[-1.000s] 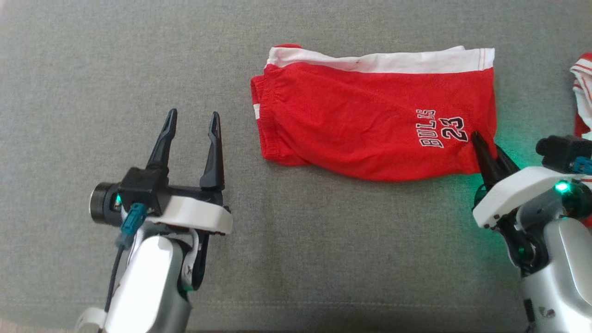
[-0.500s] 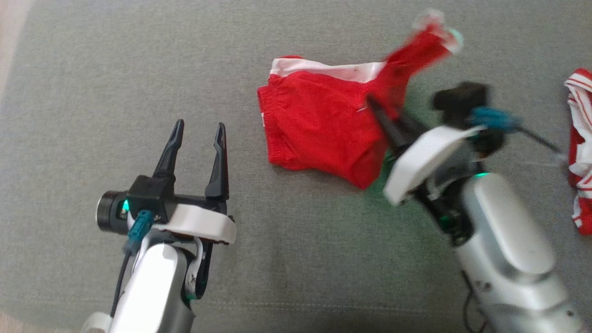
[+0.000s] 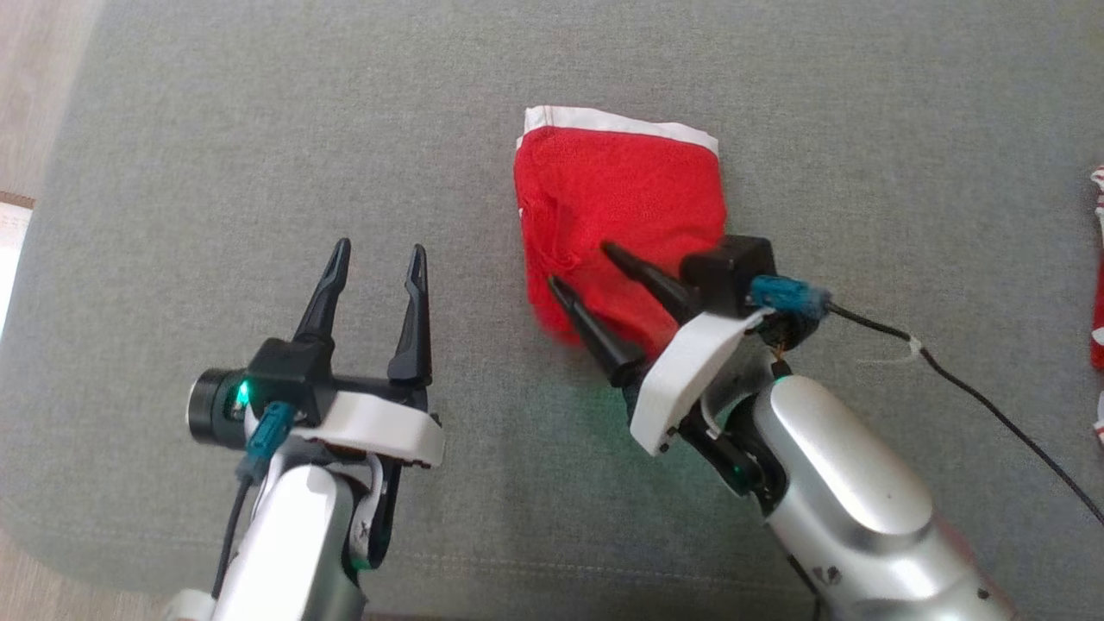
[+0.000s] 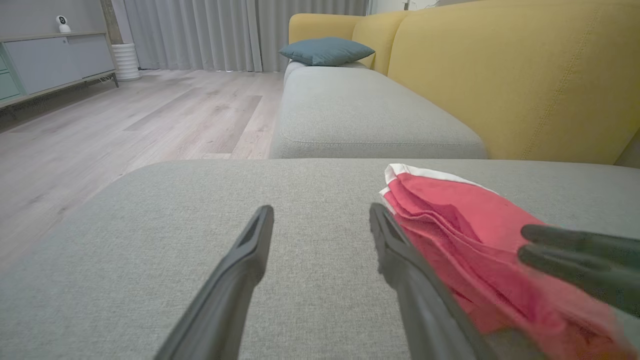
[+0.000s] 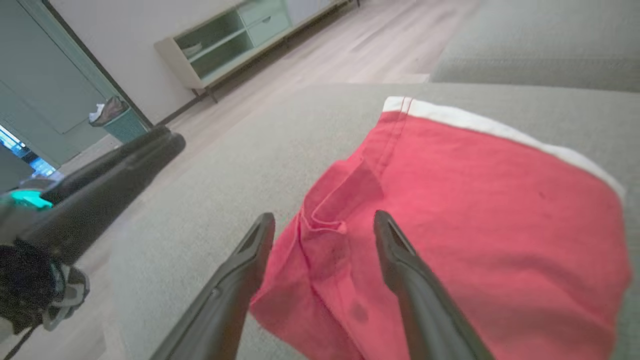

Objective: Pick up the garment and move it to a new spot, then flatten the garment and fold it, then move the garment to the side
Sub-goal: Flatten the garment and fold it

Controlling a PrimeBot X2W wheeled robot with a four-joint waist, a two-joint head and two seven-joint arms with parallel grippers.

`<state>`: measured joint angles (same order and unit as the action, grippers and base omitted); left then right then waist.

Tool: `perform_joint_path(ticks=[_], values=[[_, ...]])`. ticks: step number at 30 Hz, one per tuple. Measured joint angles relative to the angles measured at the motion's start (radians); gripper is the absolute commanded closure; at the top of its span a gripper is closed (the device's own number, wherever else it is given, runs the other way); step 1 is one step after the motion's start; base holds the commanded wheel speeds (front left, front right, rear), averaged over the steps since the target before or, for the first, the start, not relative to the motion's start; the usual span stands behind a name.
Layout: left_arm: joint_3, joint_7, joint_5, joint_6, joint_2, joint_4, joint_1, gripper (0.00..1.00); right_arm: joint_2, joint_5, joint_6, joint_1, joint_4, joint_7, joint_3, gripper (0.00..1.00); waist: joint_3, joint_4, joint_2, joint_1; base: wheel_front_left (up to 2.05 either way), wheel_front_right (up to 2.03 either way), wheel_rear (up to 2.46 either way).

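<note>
Item 1, my left gripper (image 3: pixel 380 250), 7 o'clock: fingers wide apart, empty, above the grey cushion (image 3: pixel 172 129).
Item 2, my right gripper (image 3: pixel 579 265), 5 o'clock: fingers spread, gripping nothing, tips over the near edge of the red shorts (image 3: pixel 617 194).
Item 3, red shorts, 12 o'clock: folded, flat on the grey cushion, white band along the far side.

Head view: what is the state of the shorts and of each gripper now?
shorts: folded over, lying on the grey cushion, not held.
left gripper: open, empty, beside the shorts.
right gripper: open, empty, over the shorts' near edge.
</note>
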<state>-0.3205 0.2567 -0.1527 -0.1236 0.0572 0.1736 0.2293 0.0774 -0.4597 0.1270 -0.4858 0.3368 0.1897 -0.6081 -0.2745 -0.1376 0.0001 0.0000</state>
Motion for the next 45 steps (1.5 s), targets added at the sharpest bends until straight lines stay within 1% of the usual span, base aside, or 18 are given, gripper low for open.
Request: perform_joint_path(ticks=[4,6,8,10,13,16,18,21,23,31,35,38,45], values=[[0.001,0.000,0.000,-0.003,0.001,0.006,-0.001,0.00,0.005,0.032,0.000,-0.001,-0.030,-0.127,0.007,0.00,0.004,0.013,0.0000,0.0000,0.00,0.00,0.00],[0.001,0.000,0.000,-0.005,0.001,0.006,-0.001,0.00,0.018,0.060,0.000,0.001,-0.061,-0.195,0.036,0.00,0.008,0.023,0.0000,0.0000,0.00,0.00,0.00],[0.002,0.000,0.000,-0.009,0.003,0.007,-0.001,0.00,0.039,0.086,0.000,0.012,-0.088,-0.246,0.100,0.00,0.015,0.034,0.0000,0.0000,0.00,0.00,0.00],[0.004,0.000,0.001,-0.010,0.005,0.007,-0.002,0.00,0.060,0.114,0.000,0.048,-0.121,-0.287,0.188,0.00,0.022,0.047,0.0000,0.0000,0.00,0.00,0.00],[0.010,0.000,0.002,-0.017,0.015,0.007,-0.005,0.00,0.071,0.153,0.000,0.147,-0.165,-0.314,0.334,0.00,0.034,0.068,0.0000,0.0000,0.00,0.00,0.00],[0.016,0.000,0.002,-0.024,0.035,0.003,-0.023,0.00,0.069,0.186,0.000,0.259,-0.205,-0.314,0.457,0.00,0.047,0.090,0.0000,0.0000,0.00,0.00,0.00],[0.023,0.000,0.002,-0.027,0.044,0.001,-0.041,0.00,0.061,0.200,0.000,0.317,-0.232,-0.313,0.521,0.00,0.056,0.103,0.0000,0.0000,0.00,0.00,0.00],[0.037,-0.002,0.002,-0.035,0.058,-0.009,-0.061,0.00,0.044,0.218,0.000,0.371,-0.274,-0.301,0.579,0.00,0.071,0.118,0.0000,0.0000,0.00,0.00,0.00],[0.042,-0.010,0.002,-0.039,0.070,-0.013,-0.071,0.00,0.028,0.227,0.000,0.393,-0.299,-0.290,0.596,0.00,0.082,0.126,0.0000,0.0000,0.00,0.00,0.00],[0.041,-0.044,0.002,-0.045,0.101,-0.047,-0.171,0.00,0.000,0.252,0.000,0.492,-0.358,-0.239,0.599,0.00,0.151,0.144,0.0000,0.0000,0.00,0.00,0.00],[0.039,-0.063,0.002,-0.046,0.114,-0.057,-0.215,0.00,-0.003,0.259,0.000,0.537,-0.380,-0.214,0.596,0.00,0.189,0.147,0.0000,0.0000,0.00,0.00,0.00],[0.036,-0.077,0.002,-0.054,0.121,-0.076,-0.248,0.00,-0.007,0.263,0.000,0.566,-0.400,-0.196,0.595,0.00,0.220,0.143,0.0000,0.0000,0.00,0.00,0.00],[0.031,-0.086,0.001,-0.063,0.127,-0.085,-0.274,0.00,-0.013,0.268,0.000,0.604,-0.429,-0.170,0.593,0.00,0.257,0.136,0.0000,0.0000,0.00,0.00,0.00]])
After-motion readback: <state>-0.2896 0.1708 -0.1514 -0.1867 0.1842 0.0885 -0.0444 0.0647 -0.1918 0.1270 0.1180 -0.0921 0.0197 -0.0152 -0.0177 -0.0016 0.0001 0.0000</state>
